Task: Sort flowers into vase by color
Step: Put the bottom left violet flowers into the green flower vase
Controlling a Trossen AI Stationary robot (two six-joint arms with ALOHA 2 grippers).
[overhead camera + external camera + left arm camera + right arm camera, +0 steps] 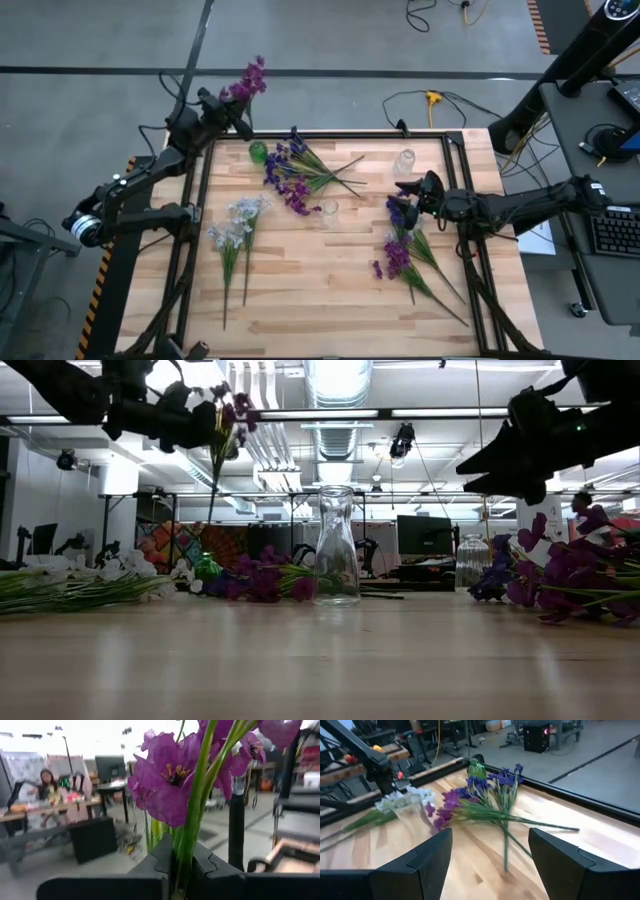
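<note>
My left gripper [236,116] is high over the table's far left edge, shut on a magenta flower [250,78]; its blossoms [167,780] fill the left wrist view. A small green vase [258,152] stands below it, near the far edge. Two clear glass vases stand upright, one mid-table [329,212] and one at the far right [405,160]. A blue-violet and magenta pile [295,172] lies flat at far centre, white sprays [235,228] lie at the left, and magenta and blue sprays [402,250] lie at the right. My right gripper [408,190] hovers open over the right sprays, touching nothing. My left gripper pinches the green stems [186,851] between its two fingers, just below the magenta blossoms. The fingers lie roughly level and across the stems. The flower is lifted clear and upright, and its thin stem [212,495] hangs down toward the green vase [207,567]; whether it reaches it, I cannot tell.
A dark metal frame [330,134] borders the wooden tabletop. The near half of the table [320,300] holds only stems and some blossoms. In the right wrist view the central pile [485,802], the green vase [476,769] and the white sprays [405,799] lie ahead. A person sits far off in the room.
</note>
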